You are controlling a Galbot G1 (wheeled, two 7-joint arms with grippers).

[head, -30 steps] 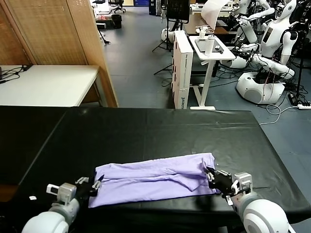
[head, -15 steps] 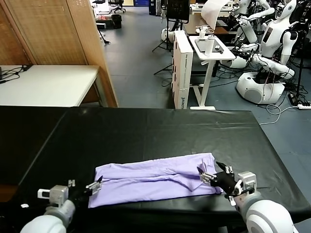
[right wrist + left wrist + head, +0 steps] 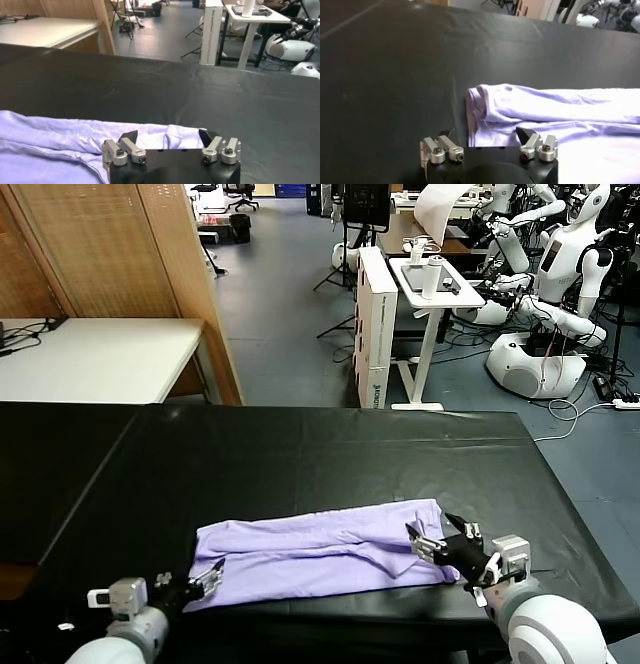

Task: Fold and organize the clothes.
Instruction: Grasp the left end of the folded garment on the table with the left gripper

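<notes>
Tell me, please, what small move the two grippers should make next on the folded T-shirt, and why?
Probably close the left one on the T-shirt's left end and keep the right one open. The left gripper is open at the T-shirt's left corner, and the right gripper is open over the right end. Neither holds fabric yet, so nothing can be folded.

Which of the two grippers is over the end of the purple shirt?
The right gripper, open above the T-shirt. The left gripper sits at the corner.

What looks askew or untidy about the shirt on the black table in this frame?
The lavender T-shirt is folded into a long band that lies slightly slanted, with rumpled creases and a bunched right end. Nothing is spilled or damaged. Both open end effectors, left and right, sit at its ends.
</notes>
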